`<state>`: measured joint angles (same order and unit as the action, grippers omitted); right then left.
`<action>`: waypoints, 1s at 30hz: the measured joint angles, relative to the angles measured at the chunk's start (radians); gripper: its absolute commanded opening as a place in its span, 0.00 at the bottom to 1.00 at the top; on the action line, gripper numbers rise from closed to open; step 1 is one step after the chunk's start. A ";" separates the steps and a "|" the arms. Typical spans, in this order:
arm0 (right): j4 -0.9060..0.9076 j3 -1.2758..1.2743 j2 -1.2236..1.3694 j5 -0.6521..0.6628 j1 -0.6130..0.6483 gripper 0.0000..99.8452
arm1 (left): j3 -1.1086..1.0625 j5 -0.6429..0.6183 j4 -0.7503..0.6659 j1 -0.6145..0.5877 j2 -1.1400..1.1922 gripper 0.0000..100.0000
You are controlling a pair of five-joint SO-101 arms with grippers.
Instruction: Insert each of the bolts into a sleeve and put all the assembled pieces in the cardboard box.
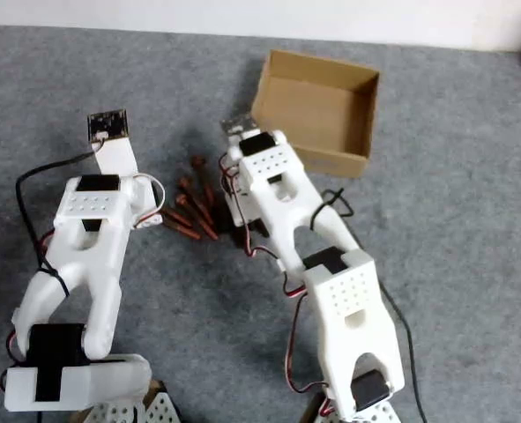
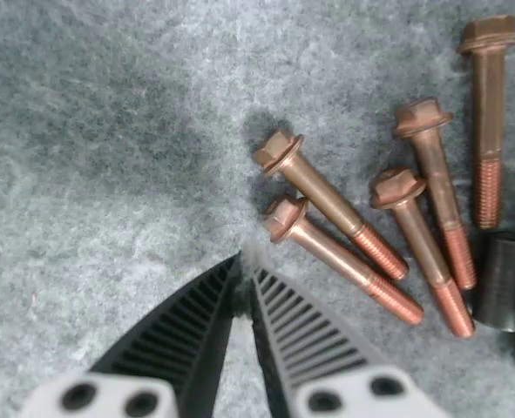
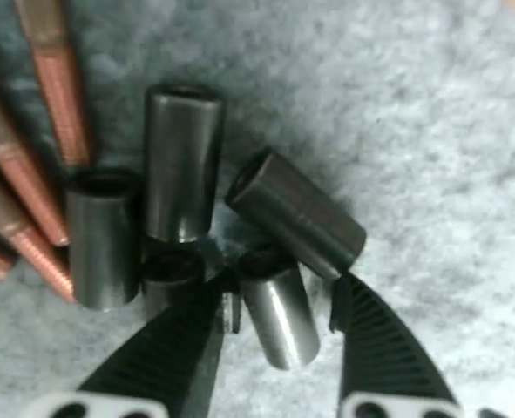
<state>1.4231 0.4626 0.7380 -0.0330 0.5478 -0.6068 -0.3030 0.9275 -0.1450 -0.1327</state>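
1. Left gripper hangs low over the table with its fingers pressed together at the tips, pinching nothing.
2. Right gripper is partly open and closing. One dark sleeve lies lengthwise between its fingers, and I cannot tell whether either finger touches it.
3. Grey felt-like cloth covers the table under both grippers.
4. Five copper-coloured bolts lie just ahead of the left gripper and off to one side. They lie at differing angles, and the nearest head is close to the fingertips but apart from them.
5. Four other sleeves crowd just past the right gripper's tips. One of them lies tilted across the end of the straddled sleeve, and threaded bolt ends lie beside the cluster.
6. Beyond the right arm's wrist stands the open cardboard box. On the left gripper's side away from the bolts there is bare cloth.
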 measured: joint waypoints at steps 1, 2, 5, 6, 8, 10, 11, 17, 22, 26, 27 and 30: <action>-0.002 0.005 0.008 0.000 0.000 0.14 | 0.000 0.000 0.000 0.000 0.000 0.01; -0.002 0.008 0.029 0.000 -0.002 0.13 | 0.000 0.000 0.000 0.000 0.000 0.01; -0.002 0.018 0.069 0.000 -0.002 0.03 | 0.000 0.000 0.000 0.000 0.000 0.01; -0.002 0.021 0.071 0.000 -0.002 0.00 | 0.000 0.000 0.000 0.000 0.000 0.01; 0.002 0.032 0.072 0.000 -0.006 0.01 | 0.000 0.000 0.000 0.000 0.000 0.01; 0.021 0.048 0.074 0.000 -0.006 0.00 | 0.000 0.000 0.000 0.000 0.000 0.01; 0.038 0.057 0.077 0.000 -0.006 0.01 | 0.000 0.000 0.000 0.000 0.000 0.01; 0.109 0.054 0.014 -0.002 -0.005 0.01 | 0.000 0.000 -0.031 0.017 0.006 0.01; 0.129 0.009 -0.092 -0.002 -0.003 0.01 | 0.000 0.000 -0.052 0.025 0.041 0.01; 0.129 -0.069 -0.207 -0.002 -0.009 0.01 | 0.055 0.000 -0.052 0.025 0.146 0.01; 0.129 -0.092 -0.244 -0.002 -0.017 0.01 | 0.078 0.000 -0.040 0.026 0.181 0.01; 0.109 -0.164 -0.347 0.000 -0.048 0.01 | 0.169 0.000 0.018 0.041 0.278 0.01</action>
<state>1.5321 0.2984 0.3913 -0.0330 0.5002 -0.4381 -0.3030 0.9459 -0.1036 0.1450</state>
